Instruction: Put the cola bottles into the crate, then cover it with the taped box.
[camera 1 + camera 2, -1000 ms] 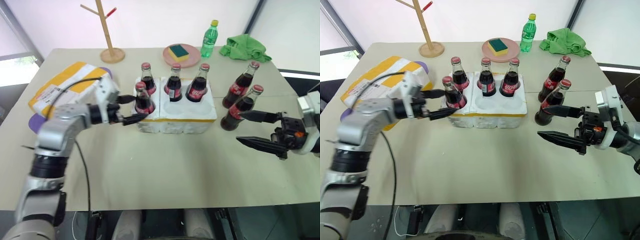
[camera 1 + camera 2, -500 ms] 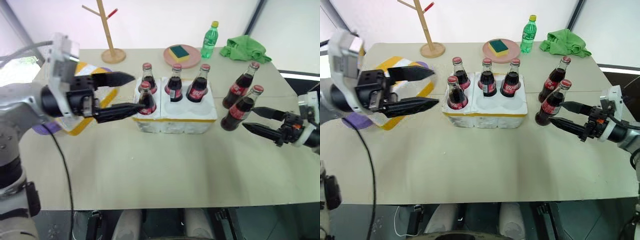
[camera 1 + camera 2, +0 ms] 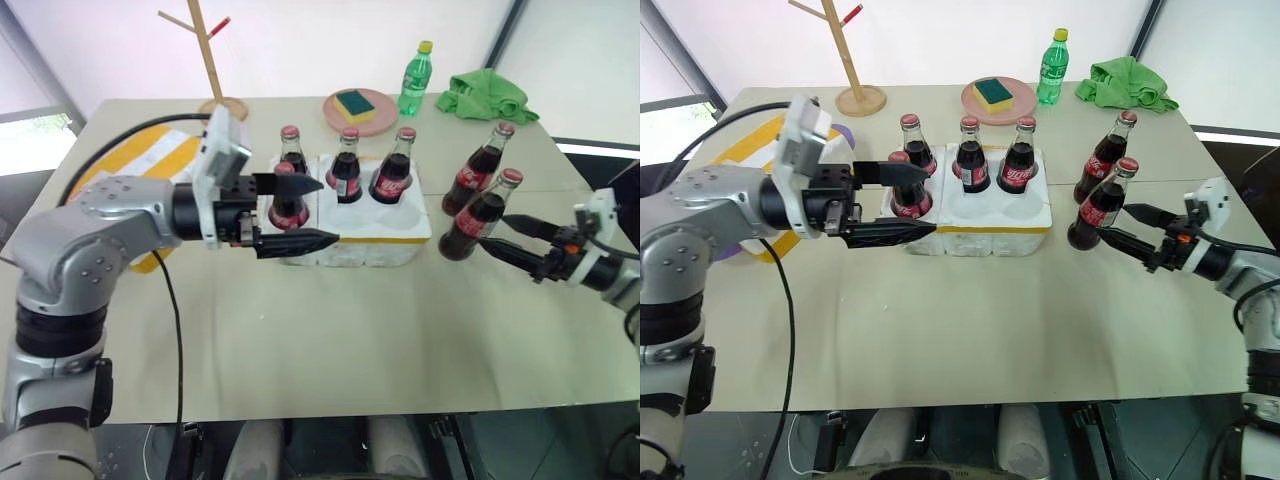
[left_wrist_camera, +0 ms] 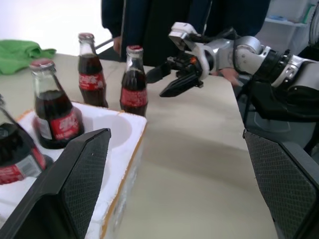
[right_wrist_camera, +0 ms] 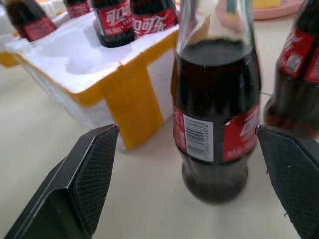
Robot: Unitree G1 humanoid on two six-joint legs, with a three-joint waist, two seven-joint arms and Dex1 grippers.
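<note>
Four cola bottles stand in the crate [image 3: 385, 252]: three along the back row [image 3: 347, 165] and one at front left [image 3: 288, 200]. The other front wells hold nothing. Two more cola bottles stand on the table right of the crate, the nearer [image 3: 472, 215] and the farther [image 3: 482, 165]. My left gripper [image 3: 330, 210] hovers open over the crate's front, pointing right. My right gripper [image 3: 495, 230] is open, its tips at the nearer loose bottle [image 5: 217, 114], which stands between the fingers. The taped box [image 3: 140, 160] lies far left, partly hidden by my left arm.
At the back stand a wooden rack [image 3: 210, 60], a pink plate [image 3: 335, 100] with a sponge, a green plastic bottle [image 3: 413, 78] and a green cloth [image 3: 485, 95]. A person in dark clothes [image 4: 149, 20] stands beyond the table's right side.
My left gripper lifted away from the front-left bottle, then swung right over the crate's front. My right gripper moved in toward the nearer loose bottle. Both stayed open.
</note>
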